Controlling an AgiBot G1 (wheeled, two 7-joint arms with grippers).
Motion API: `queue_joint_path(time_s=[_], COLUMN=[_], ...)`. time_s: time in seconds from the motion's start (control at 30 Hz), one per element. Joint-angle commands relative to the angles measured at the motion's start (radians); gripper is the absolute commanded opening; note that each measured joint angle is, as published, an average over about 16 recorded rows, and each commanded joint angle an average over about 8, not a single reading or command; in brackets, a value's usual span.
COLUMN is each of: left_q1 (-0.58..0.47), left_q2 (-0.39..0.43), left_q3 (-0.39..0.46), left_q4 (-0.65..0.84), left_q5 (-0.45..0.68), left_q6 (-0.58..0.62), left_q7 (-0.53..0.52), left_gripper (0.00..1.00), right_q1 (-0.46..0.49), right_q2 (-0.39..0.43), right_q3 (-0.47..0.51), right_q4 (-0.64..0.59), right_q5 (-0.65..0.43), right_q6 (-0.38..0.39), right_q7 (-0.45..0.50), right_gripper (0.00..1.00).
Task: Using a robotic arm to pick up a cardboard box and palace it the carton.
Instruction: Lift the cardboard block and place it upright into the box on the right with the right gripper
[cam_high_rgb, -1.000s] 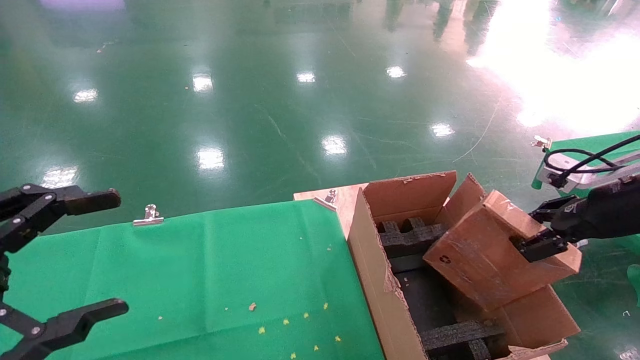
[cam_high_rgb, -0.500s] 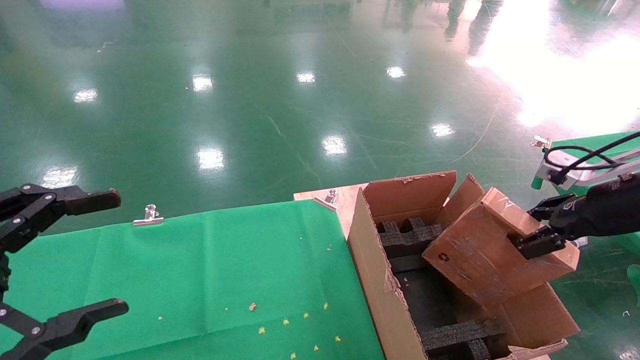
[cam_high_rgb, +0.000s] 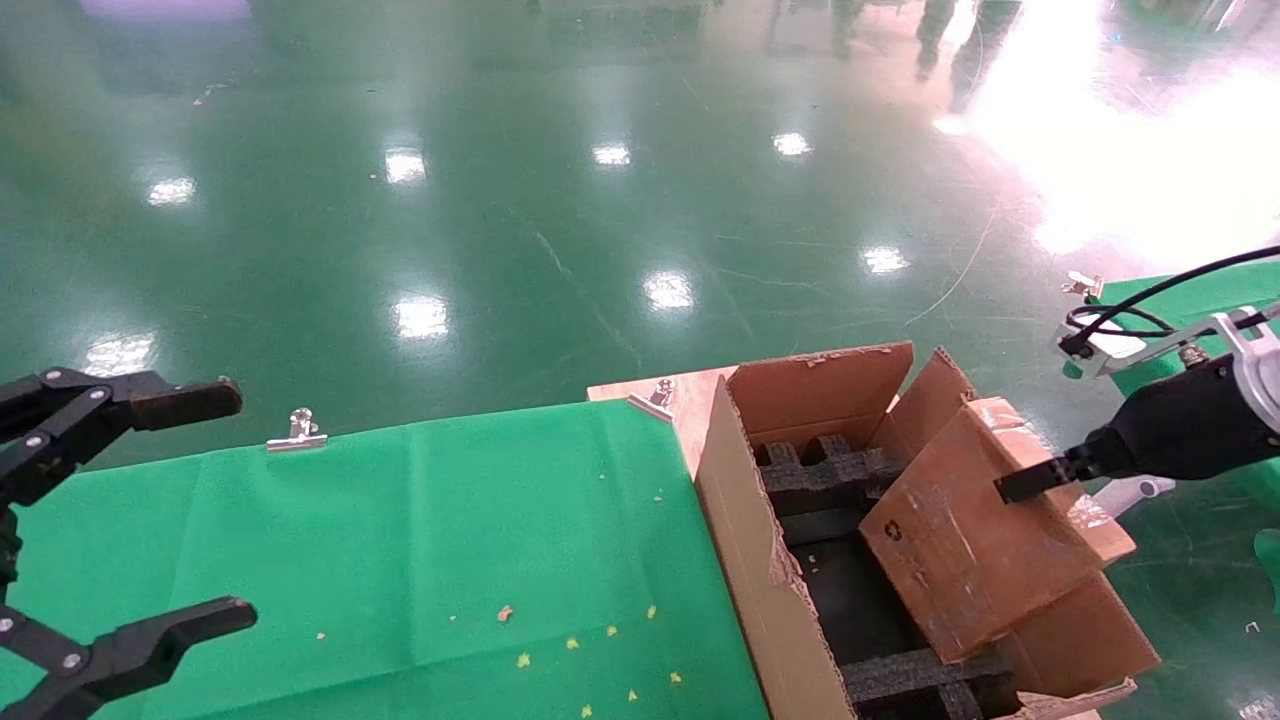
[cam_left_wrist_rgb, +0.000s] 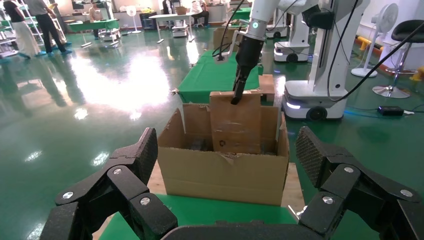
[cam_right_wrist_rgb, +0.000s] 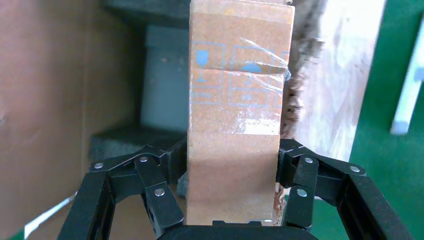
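right hand (cam_high_rgb: 1020, 487) grips the cardboard box (cam_high_rgb: 975, 540), tilted, lower end inside the carton (cam_high_rgb: 770, 590).

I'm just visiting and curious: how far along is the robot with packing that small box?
Picked up: the right gripper is shut on the cardboard box. In hand: the box hangs tilted, its low end inside the carton. Left: settling it among the black foam inserts and letting go. The left gripper waits open.

scuffed cardboard box (cam_high_rgb: 975, 545); matt cloth (cam_high_rgb: 400, 560); glossy floor (cam_high_rgb: 500, 200).
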Motion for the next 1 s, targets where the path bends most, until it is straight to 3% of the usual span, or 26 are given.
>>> queue_joint_path(time_s=[0.03, 1.0], left_q1=[0.0, 0.0], left_q2=[0.0, 0.0], left_q3=[0.0, 0.0], left_q4=[0.0, 0.0], left_q5=[0.0, 0.0], left_q6=[0.0, 0.0], left_q7=[0.0, 0.0], left_gripper=[1.0, 1.0], right_q1=[-0.004, -0.025], right_q2=[-0.007, -0.026], right_q3=[-0.006, -0.082], right_q4=[-0.001, 0.218], right_q5=[-0.005, -0.129], right_q6=[0.022, 0.271], right_q7=[0.051, 0.315], right_gripper=[0.0, 0.0])
